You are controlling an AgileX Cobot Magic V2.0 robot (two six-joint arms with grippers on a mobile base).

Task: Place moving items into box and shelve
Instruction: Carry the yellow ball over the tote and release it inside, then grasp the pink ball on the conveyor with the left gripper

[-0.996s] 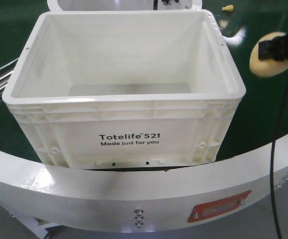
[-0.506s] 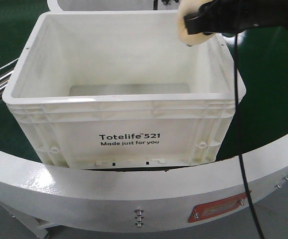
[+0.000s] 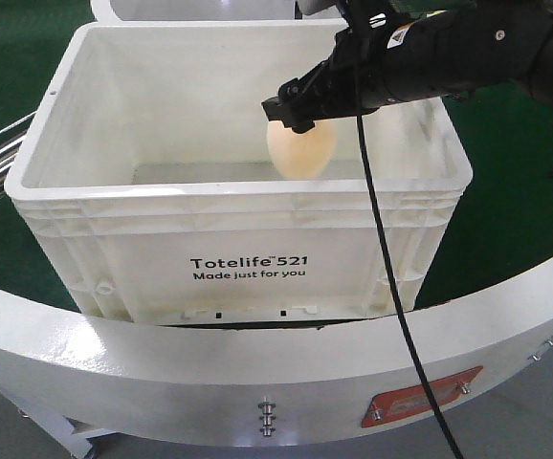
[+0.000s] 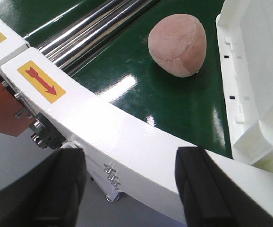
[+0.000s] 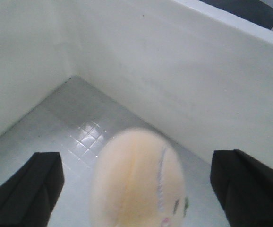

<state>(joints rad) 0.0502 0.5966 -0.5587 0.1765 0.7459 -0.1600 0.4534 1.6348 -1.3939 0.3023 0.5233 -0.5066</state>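
The right fingers (image 5: 42, 182) stood wide apart inside the white box (image 3: 114, 239). The pale orange-yellow ball (image 3: 301, 153) was between them and touched neither one. In the wrist view the ball was blurred. From the front its top was covered by the black arm, so I could not tell if it rested on the box floor. The left fingers (image 4: 68, 184), cut off at the lower edge, were also spread and held nothing. The pinkish-brown item (image 4: 178, 45) lay on the green worktop (image 4: 174, 104), near the box's outer wall.
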